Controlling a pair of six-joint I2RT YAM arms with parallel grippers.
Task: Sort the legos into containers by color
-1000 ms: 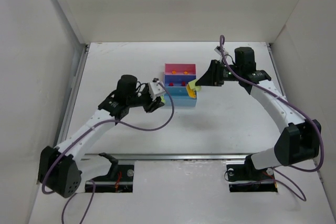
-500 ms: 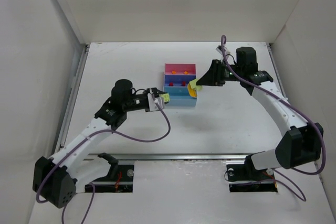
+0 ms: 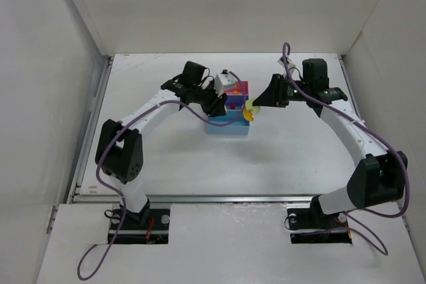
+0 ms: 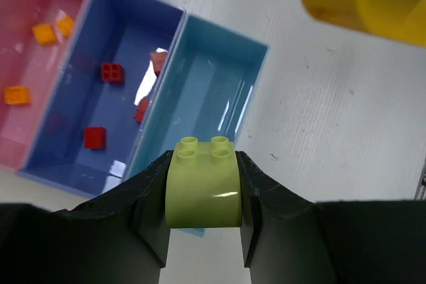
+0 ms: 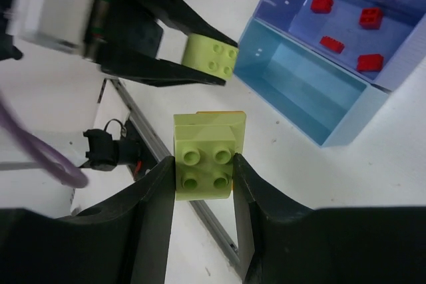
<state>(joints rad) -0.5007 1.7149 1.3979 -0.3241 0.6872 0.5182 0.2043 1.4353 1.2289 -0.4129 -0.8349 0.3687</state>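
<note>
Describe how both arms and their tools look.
The left arm and right arm have white links with black joint housings; a purple cable runs along each. The left tool and right tool have black, angular fingers.

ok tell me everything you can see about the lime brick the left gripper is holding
The lime brick is a small glossy plastic piece, pale yellow-green, with four round studs in a two-by-two square and softly rounded shoulders below them. It is clamped between the black fingers of the left gripper, one finger on each side face, studs pointing out past the fingertips. It looks held in the air by the short end of the light blue bin, not inside it. Nothing else touches it.
</note>
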